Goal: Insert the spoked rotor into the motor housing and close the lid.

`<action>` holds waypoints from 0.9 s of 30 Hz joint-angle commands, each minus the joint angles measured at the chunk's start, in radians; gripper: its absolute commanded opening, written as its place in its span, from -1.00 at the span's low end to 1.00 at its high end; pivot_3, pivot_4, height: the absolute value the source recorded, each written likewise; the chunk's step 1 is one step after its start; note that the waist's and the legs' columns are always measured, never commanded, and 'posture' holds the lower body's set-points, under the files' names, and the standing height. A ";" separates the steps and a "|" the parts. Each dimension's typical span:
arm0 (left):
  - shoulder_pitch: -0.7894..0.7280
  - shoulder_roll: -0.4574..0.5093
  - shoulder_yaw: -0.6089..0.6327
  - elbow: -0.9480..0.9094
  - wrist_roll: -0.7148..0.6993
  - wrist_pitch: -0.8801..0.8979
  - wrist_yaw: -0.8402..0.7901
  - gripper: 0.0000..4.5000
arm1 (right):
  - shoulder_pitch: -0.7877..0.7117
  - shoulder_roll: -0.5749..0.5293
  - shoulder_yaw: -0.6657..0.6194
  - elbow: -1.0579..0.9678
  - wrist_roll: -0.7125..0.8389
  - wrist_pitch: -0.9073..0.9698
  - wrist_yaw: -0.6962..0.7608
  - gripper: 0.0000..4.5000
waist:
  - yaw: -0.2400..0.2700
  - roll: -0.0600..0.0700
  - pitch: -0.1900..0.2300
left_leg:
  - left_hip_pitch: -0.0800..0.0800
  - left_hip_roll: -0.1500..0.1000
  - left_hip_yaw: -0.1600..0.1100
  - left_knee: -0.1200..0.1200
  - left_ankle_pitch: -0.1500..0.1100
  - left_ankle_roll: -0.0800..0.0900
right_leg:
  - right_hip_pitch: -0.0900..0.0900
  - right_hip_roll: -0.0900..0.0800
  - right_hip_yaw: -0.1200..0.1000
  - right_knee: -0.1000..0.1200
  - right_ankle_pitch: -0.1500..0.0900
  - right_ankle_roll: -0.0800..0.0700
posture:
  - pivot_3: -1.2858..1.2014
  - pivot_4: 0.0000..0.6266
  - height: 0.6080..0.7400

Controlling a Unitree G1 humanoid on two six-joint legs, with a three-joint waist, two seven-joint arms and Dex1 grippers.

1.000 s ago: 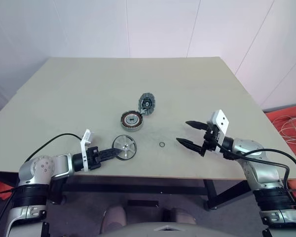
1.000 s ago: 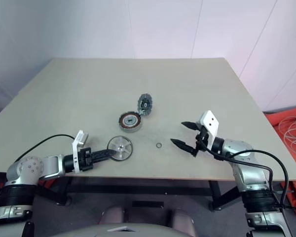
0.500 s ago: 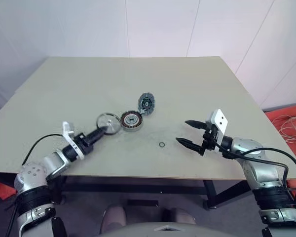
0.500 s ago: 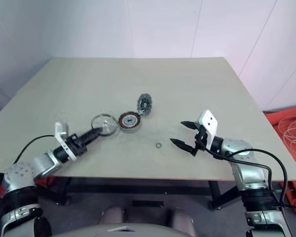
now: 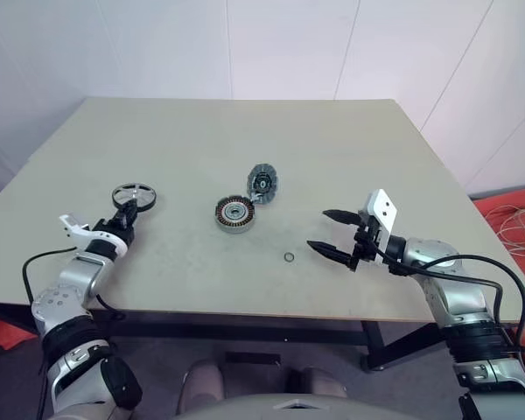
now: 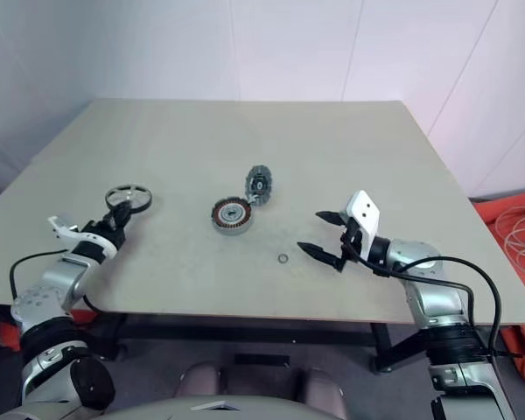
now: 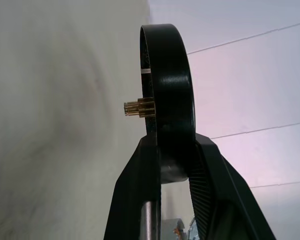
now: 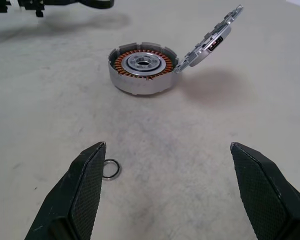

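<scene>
The left gripper (image 5: 128, 211) is pinching the spoked rotor (image 5: 134, 195), well left of the motor housing (image 5: 234, 213). The lid (image 5: 262, 182) is leaning against the housing. The right gripper (image 5: 331, 233) is gaping wide, empty.

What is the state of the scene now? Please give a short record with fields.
left hand: shut on the spoked rotor, held roughly level above the table
right hand: open, holding nothing
motor housing: on the table, windings facing up, no rotor inside
lid: tilted, leaning on the housing's far edge
small black ring: lying flat near the right hand
</scene>
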 commanded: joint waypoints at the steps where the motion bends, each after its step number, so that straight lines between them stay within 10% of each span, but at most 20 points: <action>1: -0.021 0.001 0.001 -0.020 -0.049 0.005 0.015 -0.80 | -0.020 0.001 -0.002 -0.015 0.001 -0.021 0.001 1.00 | 0.000 -0.001 0.000 | 0.000 0.000 0.000 0.000 0.000 0.000 | 0.000 0.000 0.000 0.000 0.000 0.000 | 0.03 -1.00 1.00; 14: 0.083 0.003 -0.054 -0.152 -0.232 0.172 0.066 0.95 | -0.030 0.000 0.003 -0.025 -0.010 0.003 -0.009 1.00 | -0.001 -0.002 0.001 | 0.000 0.000 0.000 0.000 0.000 0.000 | 0.000 0.000 0.000 0.002 0.000 0.000 | 0.03 -1.00 1.00; 27: 0.305 0.318 -0.498 -0.429 0.102 0.227 -0.227 0.99 | -0.246 -0.041 0.186 -0.141 -0.117 0.241 0.010 1.00 | -0.004 0.001 0.000 | 0.007 0.000 0.001 0.000 0.001 -0.001 | 0.002 0.000 0.002 0.003 0.000 0.000 | 0.03 -1.00 1.00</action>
